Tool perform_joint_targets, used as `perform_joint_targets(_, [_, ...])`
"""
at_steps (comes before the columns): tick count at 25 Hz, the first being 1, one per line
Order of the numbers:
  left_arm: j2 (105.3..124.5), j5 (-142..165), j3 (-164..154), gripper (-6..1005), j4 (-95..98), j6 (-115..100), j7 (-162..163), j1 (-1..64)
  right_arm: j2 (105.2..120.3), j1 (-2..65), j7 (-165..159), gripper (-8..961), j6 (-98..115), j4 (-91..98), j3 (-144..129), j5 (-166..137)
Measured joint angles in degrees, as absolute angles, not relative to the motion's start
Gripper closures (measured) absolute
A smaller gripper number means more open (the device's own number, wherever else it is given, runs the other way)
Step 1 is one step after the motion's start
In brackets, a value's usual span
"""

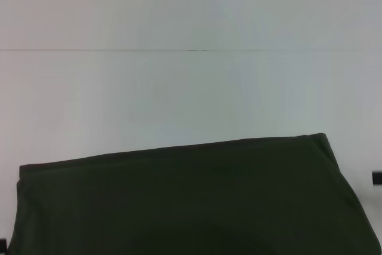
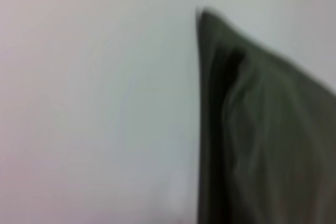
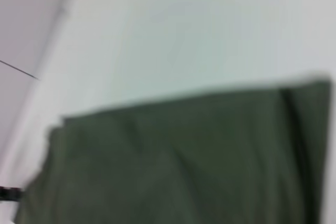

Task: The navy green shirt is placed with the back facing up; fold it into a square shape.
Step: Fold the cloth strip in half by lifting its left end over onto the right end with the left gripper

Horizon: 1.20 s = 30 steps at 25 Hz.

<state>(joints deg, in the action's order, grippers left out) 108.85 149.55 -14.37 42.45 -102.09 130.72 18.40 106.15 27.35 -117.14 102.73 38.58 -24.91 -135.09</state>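
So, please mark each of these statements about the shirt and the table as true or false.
1. The navy green shirt lies at the near side of the white table. True.
2. Pale lettering shows on the shirt. False: only plain dark fabric is visible.
3. A gripper is pinching the shirt's far edge. False: no gripper is seen there.
4. The shirt's far edge runs slightly slanted in the head view. True.
5. A second garment lies beyond the shirt. False: only table surface shows there.
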Motion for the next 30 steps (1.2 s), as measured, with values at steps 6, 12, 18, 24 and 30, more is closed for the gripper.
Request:
perform_joint_targets(6, [107.70,148.9,-9.5,475,41.5,-105.4,130.4,20.5,109.91,26.9,-95.0,311,109.2,38.3,-21.3,-124.7])
perform_joint_targets(12, [107.49,148.5,-9.1,440,39.7,-105.5,133.2,22.1,116.16,28.1,-73.3,190,105.4,38.3,-26.5,-124.4])
perform_joint_targets(18, [107.39,147.1,-8.5,380,37.9,-106.0,134.9,23.3,119.99,29.4,-60.5,147,99.4,35.9,-31.7,-124.0])
perform_joint_targets(24, [108.12,147.1,-8.7,318,36.1,-104.8,135.9,24.8,119.99,31.4,-54.6,146,94.1,30.7,-34.4,-123.9])
perform_joint_targets(30, [107.97,147.6,-9.6,318,33.4,-103.1,136.5,25.4,120.12,31.9,-53.8,146,91.7,29.5,-35.4,-123.7])
